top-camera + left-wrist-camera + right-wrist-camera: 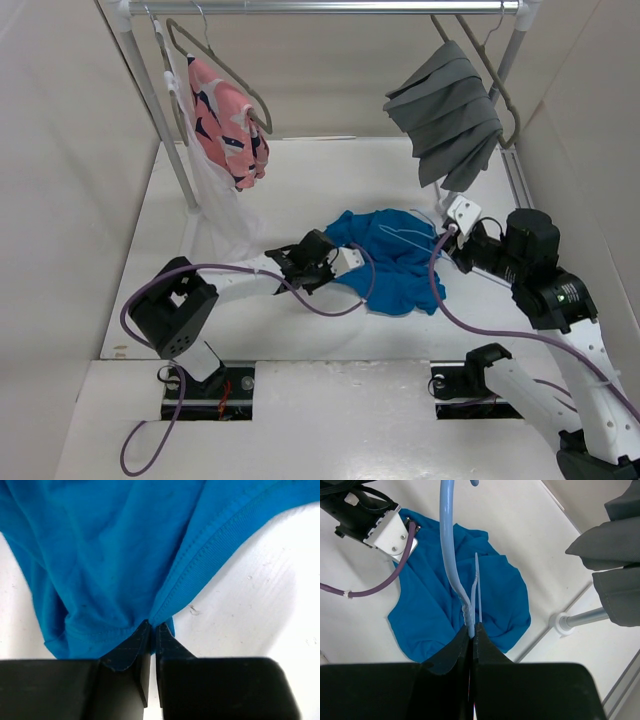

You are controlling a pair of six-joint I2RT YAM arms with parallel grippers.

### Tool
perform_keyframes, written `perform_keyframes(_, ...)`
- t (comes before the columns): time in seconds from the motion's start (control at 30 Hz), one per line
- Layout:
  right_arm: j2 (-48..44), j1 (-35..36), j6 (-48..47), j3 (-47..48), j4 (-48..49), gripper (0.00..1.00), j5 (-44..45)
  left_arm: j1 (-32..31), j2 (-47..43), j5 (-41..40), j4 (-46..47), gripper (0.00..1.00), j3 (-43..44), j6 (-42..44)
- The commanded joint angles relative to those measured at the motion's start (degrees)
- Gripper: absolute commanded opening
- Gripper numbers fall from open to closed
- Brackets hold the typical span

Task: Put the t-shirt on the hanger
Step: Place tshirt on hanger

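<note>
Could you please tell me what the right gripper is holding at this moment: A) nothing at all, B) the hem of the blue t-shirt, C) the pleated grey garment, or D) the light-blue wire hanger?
D: in the right wrist view the right gripper is shut on the twisted neck of the hanger, while the t-shirt lies on the table beyond it.

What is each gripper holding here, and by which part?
The left gripper pinches the t-shirt at a ribbed edge. The right gripper grips the hanger at its twisted neck.
</note>
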Motion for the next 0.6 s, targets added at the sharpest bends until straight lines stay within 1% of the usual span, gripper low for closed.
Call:
perform_keyframes(0.0,-0.61,-0.29,0.84,-0.16,0.63,0.0,-0.29,-0.04,-1.15,2.43,-3.34,0.0,2.17,-0.09)
perform_keyframes(0.03,-0.61,-0.29,0.06,-0.16,0.02,0.0,-1.33,0.48,-1.85,5.31,-4.85,0.0,2.78,-0.09)
perform_keyframes(0.1,-0.61,-0.29,-1.0,0.36,-1.74,0.0,-4.5,3.02,-2.38,9.01,-8.88,0.0,6.81,0.44)
perform_keyframes(0.13,-0.61,-0.29,-2.4,0.37,-2.53,0.0,-6.25,3.9,-2.39,10.86,-13.95,0.0,8.74,0.96)
perform_keyframes(0.17,-0.61,-0.29,-3.11,0.98,-3.32,0.0,-9.75,5.04,-2.39,13.84,-16.61,0.0,12.94,1.49)
perform_keyframes(0.2,-0.08,0.32,-3.81,0.98,-5.59,0.0,-11.35,5.05,-2.39,15.09,-19.16,0.0,15.16,2.01)
perform_keyframes(0.27,-0.08,1.64,-5.57,1.51,-8.67,0.0,-12.33,5.58,-1.69,17.98,-25.47,0.0,19.11,3.07)
perform_keyframes(0.3,-0.08,2.16,-6.18,2.03,-11.99,0.0,-12.85,5.58,-0.99,18.96,-27.34,0.0,22.53,3.77)
perform_keyframes(0.37,-0.08,3.48,-6.72,2.04,-14.04,0.0,-13.9,5.58,-0.46,21.06,-31.03,0.0,24.92,4.3)
perform_keyframes(0.43,-0.61,4.01,-6.72,1.43,-14.05,0.0,-15.23,5.58,-0.46,24.14,-31.75,0.0,26.25,4.3)
perform_keyframes(0.5,-2.8,4.02,-4.97,-0.33,-10.64,0.0,-16.98,5.58,-0.46,25.46,-32.37,0.0,26.96,4.3)
perform_keyframes(0.57,-3.33,4.02,-3.12,-2.08,-5.02,0.0,-18.04,5.58,0.15,25.47,-32.89,0.0,28.62,4.3)
